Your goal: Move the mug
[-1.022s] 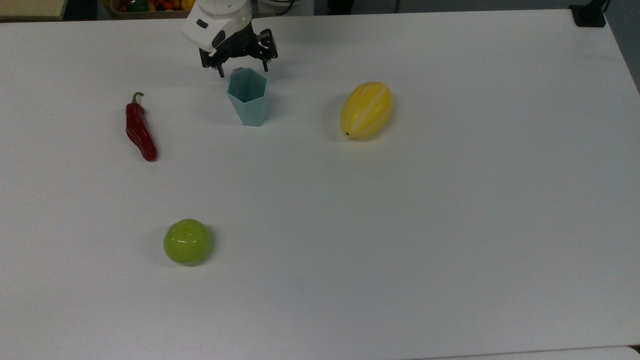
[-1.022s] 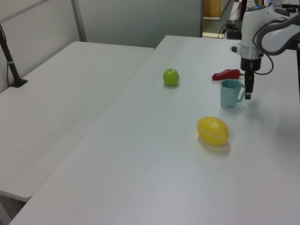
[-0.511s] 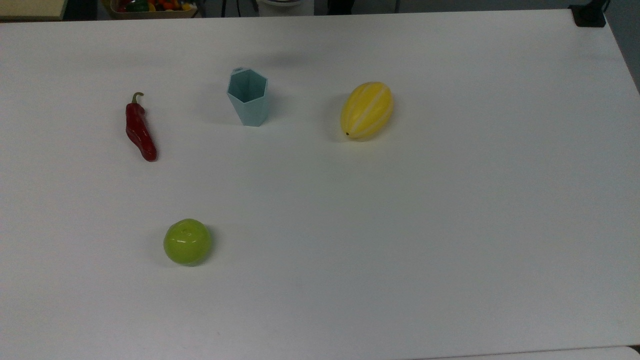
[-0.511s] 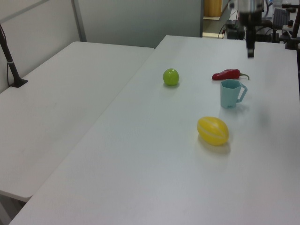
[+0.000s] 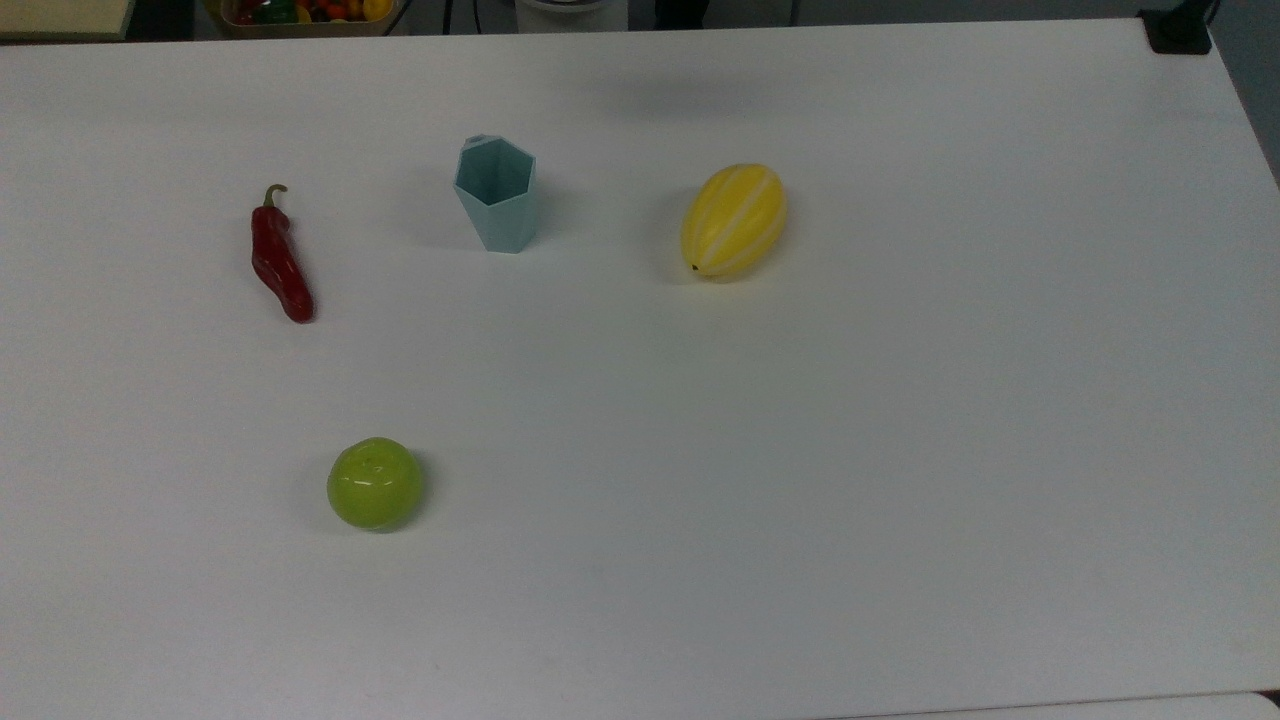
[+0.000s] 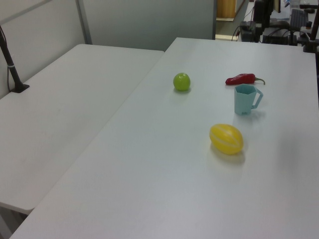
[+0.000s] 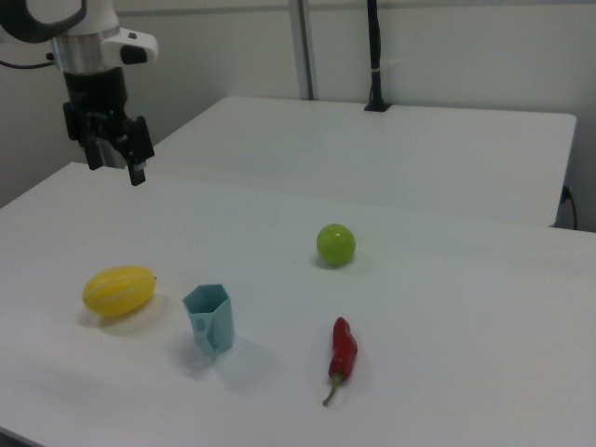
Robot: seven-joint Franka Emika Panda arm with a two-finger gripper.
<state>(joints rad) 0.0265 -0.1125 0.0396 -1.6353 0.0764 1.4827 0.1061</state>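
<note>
1. Raised high above the counter, the tool hung at the right view's upper left on the white arm, gripping nothing; two dark fingers pointed down with a gap between them, so they stood apart.
2. White and broad, the counter carried four things, and a second white counter stood beside it at the left view's left.
3. Lying on its side, the yellow melon sat toward the top view's right of the mug, well apart from it; in the right view the yellow melon lay to the right view's left of the mug.
4. Upright on the counter stood the mug, pale teal with faceted sides, between the melon and the red chili; in the left view the mug showed its looped handle toward the left view's right, and the mug was well below and apart from the tool in the right view.
5. Alone toward the top view's lower left sat the green apple.
6. Near the top view's left lay the red chili, its green stem curled at the far end.
</note>
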